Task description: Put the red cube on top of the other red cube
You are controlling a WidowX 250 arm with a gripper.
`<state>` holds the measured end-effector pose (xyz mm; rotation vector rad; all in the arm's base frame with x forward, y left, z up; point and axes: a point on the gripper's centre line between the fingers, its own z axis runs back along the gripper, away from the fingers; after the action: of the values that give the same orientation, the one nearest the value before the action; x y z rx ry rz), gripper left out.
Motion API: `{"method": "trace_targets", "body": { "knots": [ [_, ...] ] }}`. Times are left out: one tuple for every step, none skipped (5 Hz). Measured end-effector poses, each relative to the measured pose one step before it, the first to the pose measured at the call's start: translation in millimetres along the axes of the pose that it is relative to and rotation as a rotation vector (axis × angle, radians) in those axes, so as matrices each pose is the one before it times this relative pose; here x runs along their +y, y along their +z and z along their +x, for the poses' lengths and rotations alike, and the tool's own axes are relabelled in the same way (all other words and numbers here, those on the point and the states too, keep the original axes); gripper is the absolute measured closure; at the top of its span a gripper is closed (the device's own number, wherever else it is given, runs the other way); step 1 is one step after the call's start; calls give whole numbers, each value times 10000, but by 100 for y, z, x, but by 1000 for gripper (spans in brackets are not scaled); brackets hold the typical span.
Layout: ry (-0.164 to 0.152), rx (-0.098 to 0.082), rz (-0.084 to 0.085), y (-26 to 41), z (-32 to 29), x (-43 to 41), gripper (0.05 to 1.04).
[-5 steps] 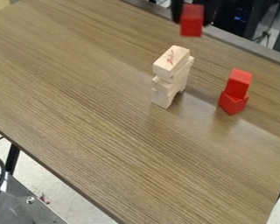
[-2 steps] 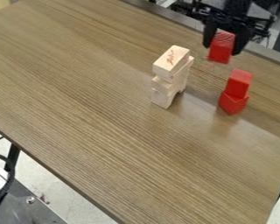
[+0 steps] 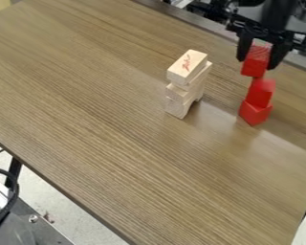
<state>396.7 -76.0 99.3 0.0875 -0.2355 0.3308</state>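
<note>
At the lower left of the frame, one dark cable curves over a grey metal surface with one bolt in it, beside one dark table leg. One wood-grain table spans most of the frame. Right of centre, in the upper half, stands one stack of pale wooden blocks, at least three of them, the top one bearing a red mark. Farther right are three red cubes in all. One, the held red cube, is at the upper right, gripped between the two fingers of the one black gripper. The other two form a pile just below it in the frame: the upper red cube rests on the lower red cube, which sits on the table.
</note>
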Motion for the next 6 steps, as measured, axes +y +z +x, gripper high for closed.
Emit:
{"method": "trace_targets", "body": {
  "knots": [
    [26,-95,-102,-51,328,-710,503],
    [0,9,-15,-54,-162,-363,503],
    [-52,-29,-48,121,-158,-486,503],
    [20,43,-57,10,-101,-137,503],
    [18,39,-23,-33,-79,-31,503],
    [24,200,26,-6,-285,88,503]
  ]
}}
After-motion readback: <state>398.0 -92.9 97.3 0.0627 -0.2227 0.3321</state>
